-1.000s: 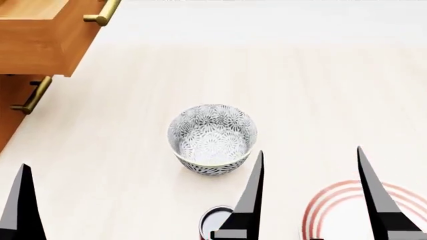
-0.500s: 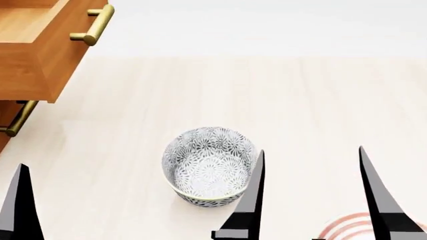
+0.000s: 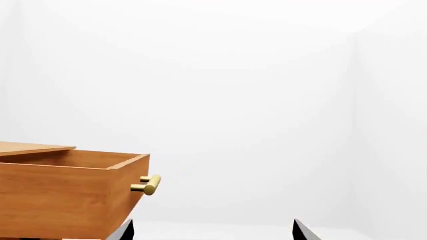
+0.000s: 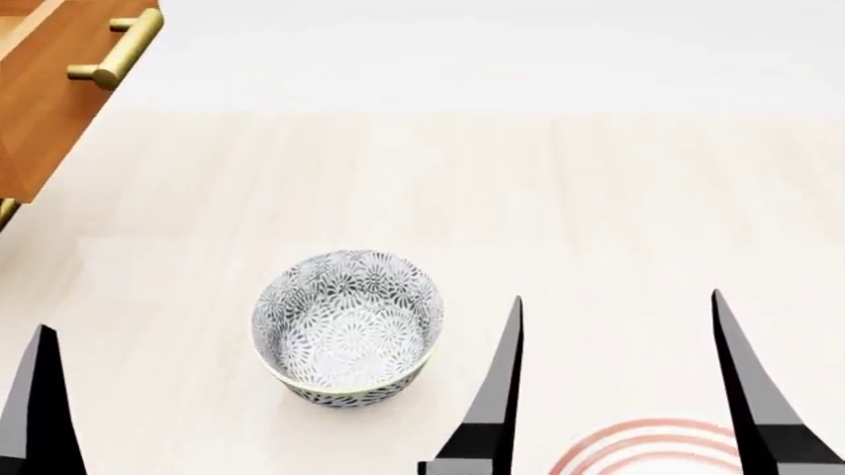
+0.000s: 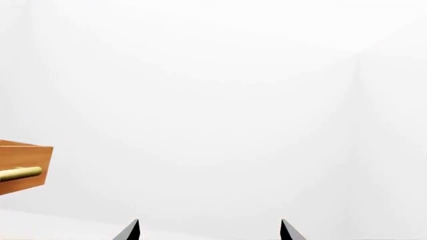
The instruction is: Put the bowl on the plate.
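The bowl (image 4: 346, 329), white with a fine grey-black floral pattern, stands upright on the pale wooden floor-like surface, left of centre in the head view. Only an arc of the plate (image 4: 650, 443) with its red rings shows at the bottom edge, to the bowl's right. My right gripper (image 4: 616, 297) is open, with its dark fingers wide apart above the plate's arc; its inner finger (image 4: 500, 396) stands just right of the bowl, apart from it. My left gripper (image 3: 213, 223) is open and holds nothing. One of its fingers (image 4: 44, 401) shows at the far left. Neither wrist view shows the bowl or the plate.
An open wooden drawer (image 4: 46, 94) with a brass handle (image 4: 117, 47) juts in at the top left of the head view. The same drawer (image 3: 67, 200) fills the lower corner of the left wrist view. Its edge (image 5: 23, 172) shows in the right wrist view.
The head view has shifted: the bowl now sits further left and lower than a second ago, the drawer has slid toward the left edge, and more of the plate's rings show than half a second ago.
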Available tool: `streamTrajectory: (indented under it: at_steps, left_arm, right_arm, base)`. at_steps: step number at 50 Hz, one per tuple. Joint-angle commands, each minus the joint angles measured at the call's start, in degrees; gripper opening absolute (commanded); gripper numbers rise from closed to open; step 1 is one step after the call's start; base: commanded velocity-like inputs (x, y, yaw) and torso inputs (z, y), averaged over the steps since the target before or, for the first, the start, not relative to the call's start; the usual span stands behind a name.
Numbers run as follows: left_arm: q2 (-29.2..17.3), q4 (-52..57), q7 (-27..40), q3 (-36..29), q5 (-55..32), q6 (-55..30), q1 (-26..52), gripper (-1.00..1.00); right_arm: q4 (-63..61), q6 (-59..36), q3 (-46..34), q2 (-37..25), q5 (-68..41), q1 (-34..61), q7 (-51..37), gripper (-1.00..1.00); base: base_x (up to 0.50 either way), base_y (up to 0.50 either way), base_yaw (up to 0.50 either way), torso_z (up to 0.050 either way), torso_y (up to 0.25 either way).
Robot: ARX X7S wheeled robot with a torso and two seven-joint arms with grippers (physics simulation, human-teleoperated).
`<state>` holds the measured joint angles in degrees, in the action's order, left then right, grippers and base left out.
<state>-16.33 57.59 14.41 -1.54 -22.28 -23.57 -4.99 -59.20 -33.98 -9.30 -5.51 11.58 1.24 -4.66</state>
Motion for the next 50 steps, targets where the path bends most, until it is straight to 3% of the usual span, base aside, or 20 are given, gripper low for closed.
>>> streamTrajectory:
  at_steps: [1, 14, 50]
  left_arm:
    - [-0.78, 0.26, 1.02, -0.09, -0.94, -0.01, 0.15, 1.00]
    - [-1.67, -0.49, 1.08, -0.10, -2.49, 0.73, -0.10, 1.00]
    - [-3.84, -0.25, 4.15, 1.14, -9.52, -0.13, 0.34, 1.00]
  right_arm:
    - [0.05, -1.36, -0.41, -0.03, 0.68, 0.47, 0.08, 1.00]
    - [0.35, -1.94, -0.71, -0.12, 0.73, 0.67, -0.09, 1.00]
    - [-0.04, -2.79, -0.85, 0.05, 1.18, 0.75, 0.49, 1.00]
  base:
    - [0.00, 0.00, 0.00, 0.000, 0.000]
    - [0.00, 0.00, 0.00, 0.000, 0.000]
    - [0.00, 0.00, 0.00, 0.050, -0.002]
